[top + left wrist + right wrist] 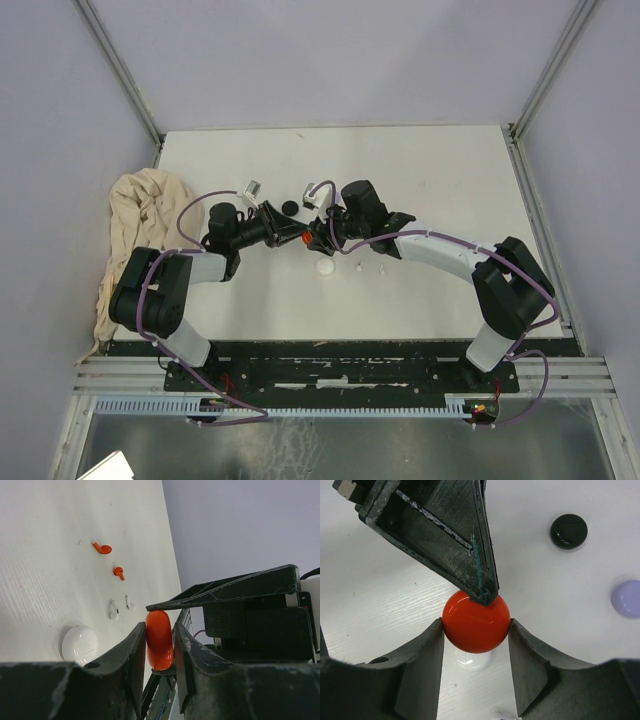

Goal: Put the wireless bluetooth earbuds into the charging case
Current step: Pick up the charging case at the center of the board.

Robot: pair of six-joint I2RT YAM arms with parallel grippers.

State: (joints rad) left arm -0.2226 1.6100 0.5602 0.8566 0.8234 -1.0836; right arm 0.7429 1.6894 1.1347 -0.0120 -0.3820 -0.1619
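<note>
Right wrist — red case [476,630] clamped inside the right gripper [475,626].

Well off to the left of my left pincer [293,238], a crumpled beige cloth [140,235] lies heaped over the left edge of the white table [440,190], one tail trailing back toward the near corner. The table top beneath is flecked with small dark marks. Beyond and to either side stand pale lilac walls [330,60], with grey metal posts [122,72] at the far corners. Behind me, silver slotted rails [340,378] cross the near edge.
</note>
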